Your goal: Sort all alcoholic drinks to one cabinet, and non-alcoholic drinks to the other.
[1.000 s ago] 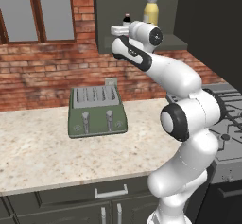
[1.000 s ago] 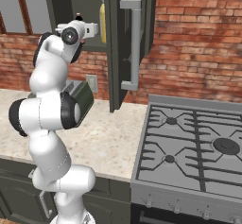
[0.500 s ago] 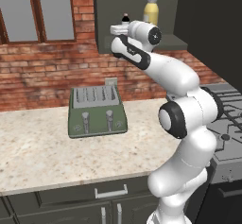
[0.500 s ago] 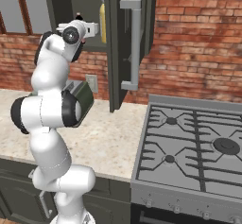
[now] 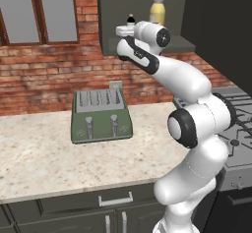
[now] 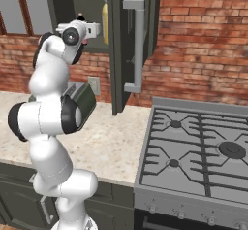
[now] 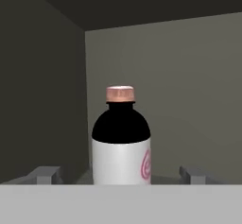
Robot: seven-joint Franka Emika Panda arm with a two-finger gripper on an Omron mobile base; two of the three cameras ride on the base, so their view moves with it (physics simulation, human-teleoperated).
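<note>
the arm reaches up into the open wall cabinet point(image 5: 123, 25) above the counter, its gripper point(image 7: 118, 173) level with the inner shelf. the two finger tips point(image 7: 45, 175) stand wide apart, one on each side of a small bottle point(image 7: 121, 140) with a pale label, dark upper body and a pinkish cap, and neither tip touches it. the bottle stands upright on the shelf, near the cabinet's back corner. further along the same shelf, a tall yellow bottle point(image 5: 157, 10) with a white cap stands upright, near the small one. the cabinet door point(image 6: 127, 44) hangs open, its long pale bar handle point(image 6: 136, 44) facing the stove point(image 6: 198, 146). below, a green toaster point(image 5: 101, 115) sits on the speckled counter point(image 5: 44, 163) against the brick wall.
</note>
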